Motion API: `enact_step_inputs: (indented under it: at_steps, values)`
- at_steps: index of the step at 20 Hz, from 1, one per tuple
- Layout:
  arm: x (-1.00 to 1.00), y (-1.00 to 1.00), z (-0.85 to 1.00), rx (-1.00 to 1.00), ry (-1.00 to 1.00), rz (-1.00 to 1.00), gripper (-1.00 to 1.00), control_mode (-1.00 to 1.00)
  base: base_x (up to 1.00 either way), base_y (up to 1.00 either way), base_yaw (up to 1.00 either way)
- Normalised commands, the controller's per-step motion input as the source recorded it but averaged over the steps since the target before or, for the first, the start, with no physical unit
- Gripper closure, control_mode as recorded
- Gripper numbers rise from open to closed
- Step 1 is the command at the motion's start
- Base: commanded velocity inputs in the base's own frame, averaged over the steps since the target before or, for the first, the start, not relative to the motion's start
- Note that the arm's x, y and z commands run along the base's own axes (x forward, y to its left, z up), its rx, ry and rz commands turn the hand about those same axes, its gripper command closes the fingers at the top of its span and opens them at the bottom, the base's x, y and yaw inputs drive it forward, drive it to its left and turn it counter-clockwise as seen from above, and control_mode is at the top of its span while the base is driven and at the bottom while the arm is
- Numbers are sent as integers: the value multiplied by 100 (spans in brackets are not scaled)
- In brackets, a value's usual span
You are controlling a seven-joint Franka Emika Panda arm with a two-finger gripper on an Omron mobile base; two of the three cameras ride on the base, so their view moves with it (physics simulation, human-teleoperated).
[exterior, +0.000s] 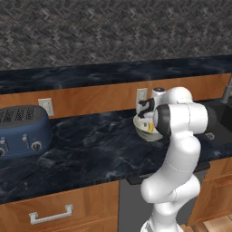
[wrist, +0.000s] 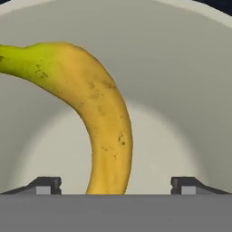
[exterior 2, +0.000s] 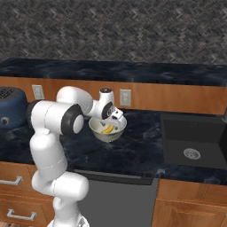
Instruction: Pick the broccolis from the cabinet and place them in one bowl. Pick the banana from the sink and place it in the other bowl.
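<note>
The yellow banana [wrist: 102, 113] lies inside the pale cream bowl [wrist: 181, 90], curving from its green stem end down toward the hand. My gripper [wrist: 115, 186] hangs just above it, open, with the dark fingertips [wrist: 43, 186] spread well wider than the fruit and not touching it. From the base views the hand [exterior 2: 116, 116] dips into the bowl [exterior 2: 107, 133] on the dark counter, and a bit of banana [exterior 2: 107, 129] shows in the bowl. The same bowl [exterior: 146, 132] sits partly behind my arm. The black sink [exterior 2: 190, 139] lies to the right.
A blue toaster [exterior: 22, 129] stands at the counter's left. Wall outlets [exterior: 45, 106] sit on the wooden backsplash. The faucet [exterior: 226, 90] rises at the right edge. Wooden drawers with silver handles [exterior: 50, 215] run below the counter.
</note>
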Motion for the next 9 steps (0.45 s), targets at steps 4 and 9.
enact_step_inputs:
  at_steps: [4, 9]
  values:
    - [-2, 0, 62, -1, 7, -4, -100, -100, 0, 0, 0]
    - [-9, 0, 69, 0, 4, -4, -100, -100, 0, 0, 0]
